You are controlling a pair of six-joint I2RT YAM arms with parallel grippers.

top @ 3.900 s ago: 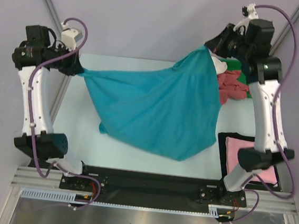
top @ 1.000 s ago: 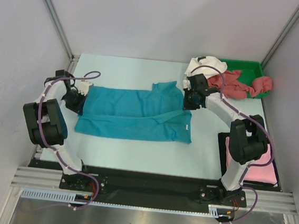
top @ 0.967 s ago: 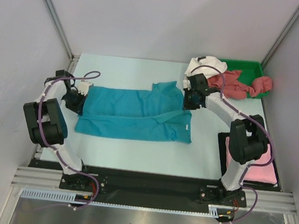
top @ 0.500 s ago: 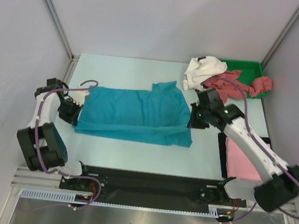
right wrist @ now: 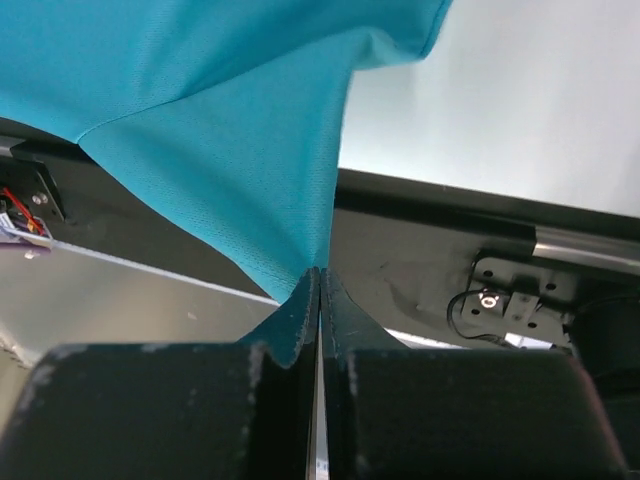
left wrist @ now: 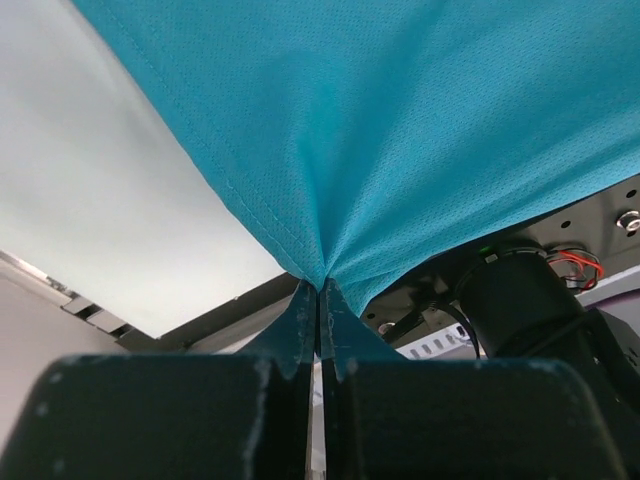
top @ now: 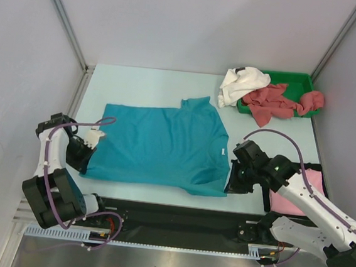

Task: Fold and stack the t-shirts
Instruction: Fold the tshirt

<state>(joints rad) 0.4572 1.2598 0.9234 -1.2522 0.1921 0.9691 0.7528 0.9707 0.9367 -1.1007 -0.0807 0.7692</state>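
Observation:
The teal-blue t-shirt (top: pixel 158 145) lies with only its far part on the table, its near edge held up by both grippers near the front rim. My left gripper (top: pixel 84 160) is shut on its near left corner; in the left wrist view the cloth (left wrist: pixel 400 130) fans out from the closed fingertips (left wrist: pixel 319 290). My right gripper (top: pixel 231 180) is shut on its near right corner, with cloth (right wrist: pixel 230 120) pinched at the tips (right wrist: pixel 319 275). A white t-shirt (top: pixel 241 84) and dusty-red t-shirts (top: pixel 275 102) lie heaped at the back right. A folded light pink t-shirt (top: pixel 295 194) lies at the right, partly hidden by my right arm.
A green plastic tray (top: pixel 297 79) sits at the back right under the heap. A black mat (top: pixel 316 167) lies under the pink shirt. The black front rail (top: pixel 170 212) runs just below the teal shirt's near edge. Grey walls close both sides.
Both grippers have lowered the teal shirt from the air onto the table, where only its far part now lies.

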